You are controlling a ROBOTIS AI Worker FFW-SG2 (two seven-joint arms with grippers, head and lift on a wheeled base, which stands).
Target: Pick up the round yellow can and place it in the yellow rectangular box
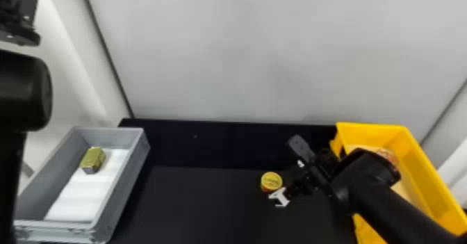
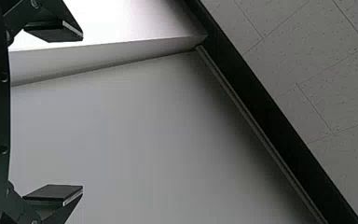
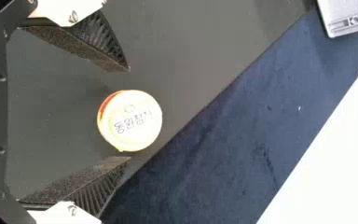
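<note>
head view, at the left edge: the left arm (image 1: 24, 90) is parked up high, and its left gripper (image 2: 82, 112) has its fingers wide apart with nothing between them. below it stands a gray bin (image 1: 133, 170) holding a white pad (image 1: 78, 198) and a small olive block (image 1: 93, 158). next comes the black table (image 1: 198, 205), and on it, right of the middle, the round yellow can (image 1: 271, 181), upright with its lid facing up. right beside the can is the right gripper (image 3: 129, 115), fingers spread and clamped on nothing; the right wrist view has the can around the level of the fingertips, with a gap on either side. the right arm (image 1: 389, 198) reaches across the yellow box (image 1: 429, 173) at the far right, where a roundish thing (image 1: 386, 153) already lies, partly hidden.

the step in hand looks like lining up for the grasp; the can is not held yet. the next move seems to call for easing the right gripper farther in, so the can sits deeper between the pads, then closing evenly on its sides. closing now might catch only the rim and squeeze the can away. after that it needs a lift straight up and a carry rightward over the box wall.
</note>
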